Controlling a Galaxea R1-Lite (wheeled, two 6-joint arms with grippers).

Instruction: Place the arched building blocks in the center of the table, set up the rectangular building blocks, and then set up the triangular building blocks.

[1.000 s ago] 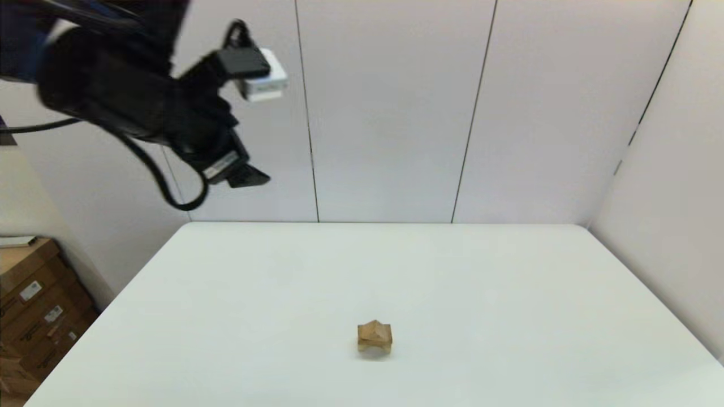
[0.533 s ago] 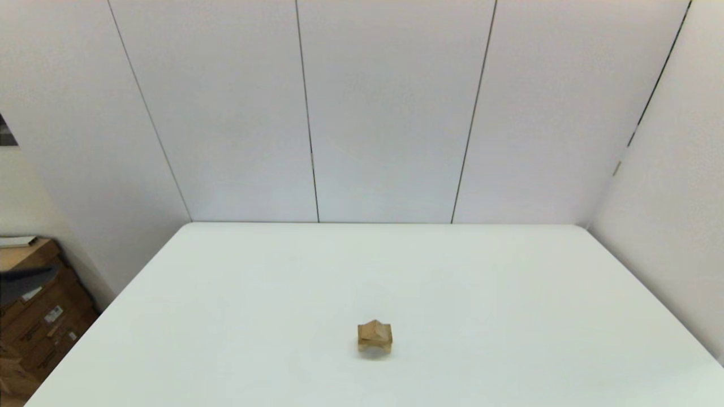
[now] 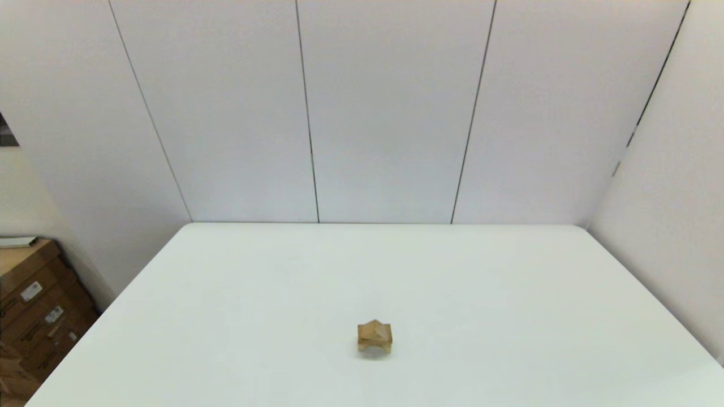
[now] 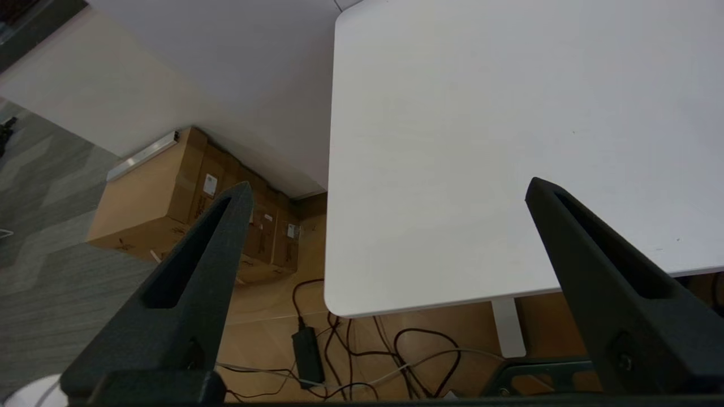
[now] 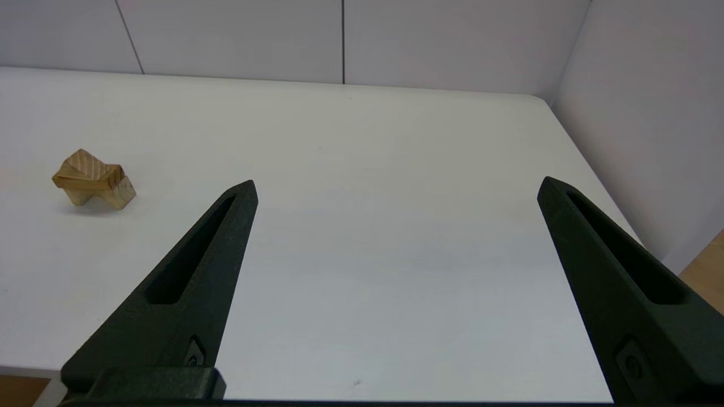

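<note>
Three light-brown wooden blocks stand stacked near the middle of the white table. The arched building block is at the bottom with its notch facing down, the rectangular building block lies on it, and the triangular building block sits on top. The right wrist view shows the same stack: arched block, rectangular block, triangular block. My right gripper is open over the table's near right part, well away from the stack. My left gripper is open by the table's near left corner. Neither gripper holds anything, and neither shows in the head view.
Cardboard boxes stand on the floor left of the table, also seen as boxes from the left wrist. Cables lie on the floor under the table's corner. Grey wall panels close the back and right sides.
My left arm, raised high at the upper left one second ago, dropped down and left the head view. The block stack has not moved.
</note>
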